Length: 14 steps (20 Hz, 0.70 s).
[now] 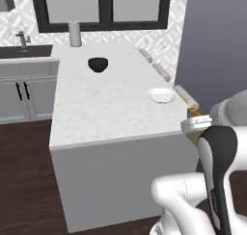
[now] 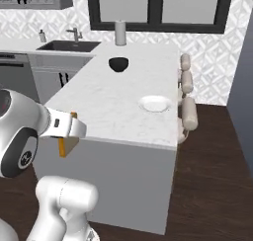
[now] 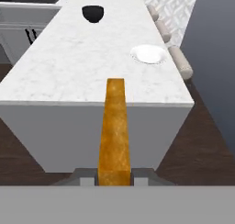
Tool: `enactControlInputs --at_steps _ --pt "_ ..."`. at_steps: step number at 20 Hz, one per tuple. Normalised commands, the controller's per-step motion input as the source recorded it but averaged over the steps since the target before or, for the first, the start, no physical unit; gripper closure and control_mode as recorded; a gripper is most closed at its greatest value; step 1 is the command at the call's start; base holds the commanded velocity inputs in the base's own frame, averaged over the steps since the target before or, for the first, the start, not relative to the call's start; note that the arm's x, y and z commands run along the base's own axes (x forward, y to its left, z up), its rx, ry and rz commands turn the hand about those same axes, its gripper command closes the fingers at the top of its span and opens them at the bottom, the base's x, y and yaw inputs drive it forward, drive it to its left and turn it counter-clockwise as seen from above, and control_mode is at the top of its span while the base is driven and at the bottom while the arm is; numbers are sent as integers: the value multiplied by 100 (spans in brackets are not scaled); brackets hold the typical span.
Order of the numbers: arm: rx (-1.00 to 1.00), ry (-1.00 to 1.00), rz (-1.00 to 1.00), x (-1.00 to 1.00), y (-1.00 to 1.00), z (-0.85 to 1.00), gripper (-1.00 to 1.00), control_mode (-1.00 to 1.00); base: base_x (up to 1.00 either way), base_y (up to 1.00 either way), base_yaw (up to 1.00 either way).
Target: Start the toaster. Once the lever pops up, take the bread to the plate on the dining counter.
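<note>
The gripper (image 3: 113, 176) is clamped on the bread (image 3: 114, 131) by its near part, short of the dining counter (image 3: 69, 67), the plate (image 3: 148, 54) beyond. The toasted slice looks light, stiff and crumbly: a gentle edge pinch suits it.

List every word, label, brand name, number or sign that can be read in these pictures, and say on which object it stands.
No readable text in any view.
White robot arm: a small round mark on its dark joint cap, too blurred to read.
Thin orange-tan bread slice, small round white plate, dark blue-black bowl and white grey-veined marble dining counter: no lettering.
</note>
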Motion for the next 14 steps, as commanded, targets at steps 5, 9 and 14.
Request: enactControlInputs --at_steps 5,9,14 --pt "0 0 0 0 0 0 100 100 22 -100 14" --pt "0 0 0 0 0 0 100 100 4 -100 27" --pt "0 0 0 0 0 0 100 100 11 -100 44"
